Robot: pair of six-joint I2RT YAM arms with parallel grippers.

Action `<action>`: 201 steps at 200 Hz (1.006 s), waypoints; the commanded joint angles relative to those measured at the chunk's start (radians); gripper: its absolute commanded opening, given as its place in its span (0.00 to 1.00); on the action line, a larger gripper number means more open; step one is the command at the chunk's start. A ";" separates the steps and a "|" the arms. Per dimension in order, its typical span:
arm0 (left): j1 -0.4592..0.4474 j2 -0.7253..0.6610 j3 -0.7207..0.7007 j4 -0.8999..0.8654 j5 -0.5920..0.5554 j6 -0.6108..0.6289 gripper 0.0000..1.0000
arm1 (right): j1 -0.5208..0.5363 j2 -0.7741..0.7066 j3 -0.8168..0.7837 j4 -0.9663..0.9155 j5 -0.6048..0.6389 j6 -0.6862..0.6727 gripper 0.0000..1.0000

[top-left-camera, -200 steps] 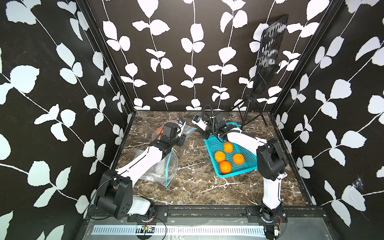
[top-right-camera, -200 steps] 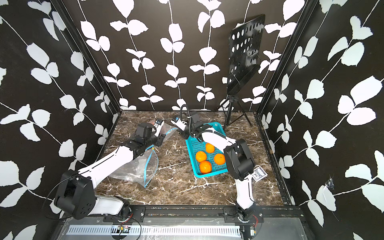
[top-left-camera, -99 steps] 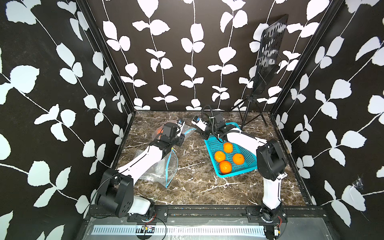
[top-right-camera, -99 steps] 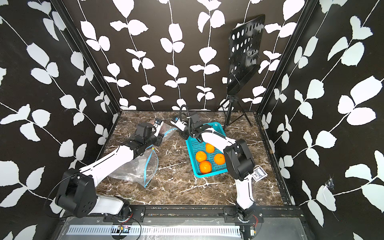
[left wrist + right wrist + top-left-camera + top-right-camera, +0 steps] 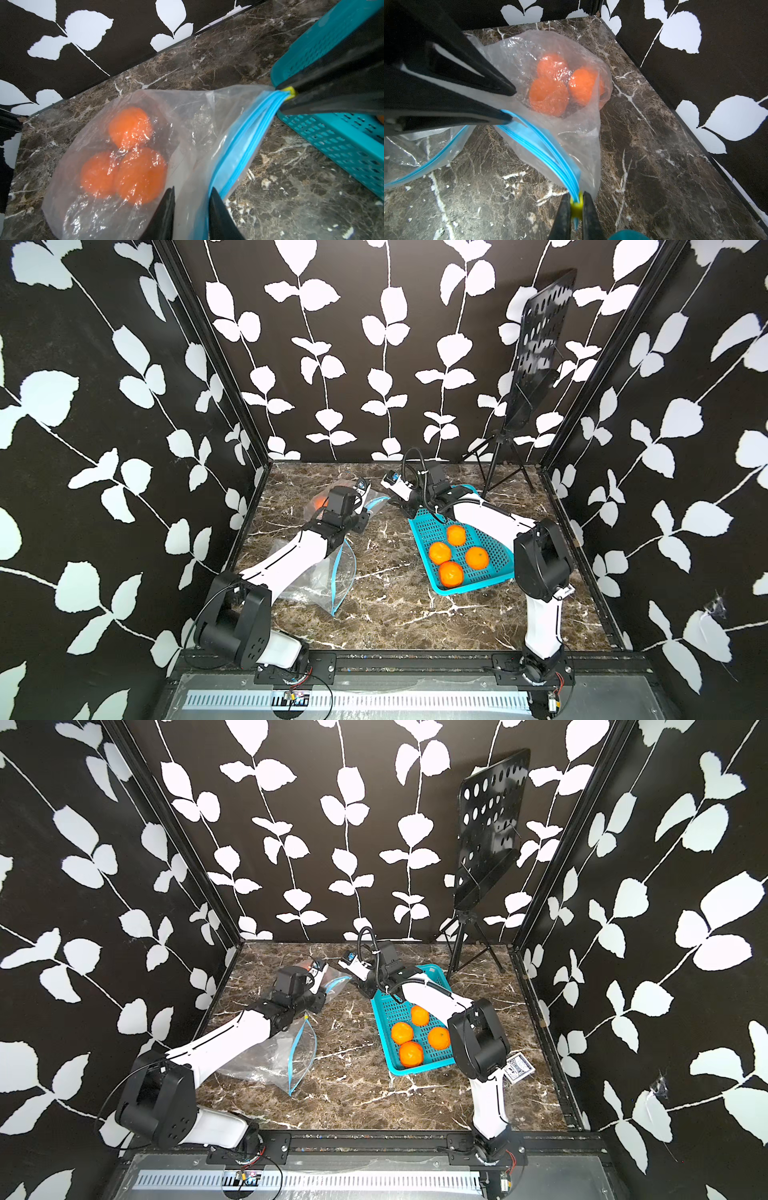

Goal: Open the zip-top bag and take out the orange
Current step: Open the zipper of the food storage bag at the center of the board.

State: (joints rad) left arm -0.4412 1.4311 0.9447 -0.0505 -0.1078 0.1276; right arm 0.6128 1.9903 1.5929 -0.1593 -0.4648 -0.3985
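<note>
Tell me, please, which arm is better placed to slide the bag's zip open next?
Right, probably: the right claw is shut on the yellow slider of the blue zip. The left claw straddles the bag beside it, jaws apart, suited to bracing.

The left arm (image 5: 291, 556) is lying stretched low toward the zip-top bag (image 5: 187, 108). The left gripper (image 5: 191, 190) is straddling the bag's zip edge, jaws slightly apart. At the zip's other end, the right gripper (image 5: 576, 197) is pinching the yellow slider (image 5: 576, 205).
</note>
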 commanded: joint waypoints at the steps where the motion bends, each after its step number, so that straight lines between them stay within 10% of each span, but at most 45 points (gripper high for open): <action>1: 0.004 0.014 0.004 0.030 0.000 0.011 0.33 | 0.007 -0.023 0.020 -0.023 -0.072 -0.022 0.00; 27: 0.004 0.046 0.022 0.023 -0.009 0.007 0.39 | 0.006 -0.021 0.021 -0.042 -0.118 -0.041 0.00; 68: 0.093 0.033 0.023 0.054 0.171 -0.097 0.00 | -0.011 -0.025 0.017 -0.013 -0.030 -0.013 0.00; 92: 0.176 0.047 0.021 0.145 0.425 -0.261 0.00 | -0.037 -0.051 -0.022 0.136 -0.031 0.132 0.14; 104: 0.176 0.059 0.038 0.144 0.500 -0.307 0.00 | -0.032 -0.078 -0.049 0.194 -0.022 0.223 0.50; 118: 0.176 0.067 0.019 0.226 0.539 -0.379 0.00 | -0.025 -0.107 -0.068 0.235 -0.014 0.383 0.65; 201: 0.177 0.060 0.022 0.334 0.666 -0.546 0.00 | 0.061 0.043 0.055 0.314 0.077 0.622 0.81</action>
State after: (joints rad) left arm -0.2611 1.5322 0.9665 0.2123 0.4957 -0.3618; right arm 0.6724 1.9423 1.5490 0.1070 -0.4644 0.1310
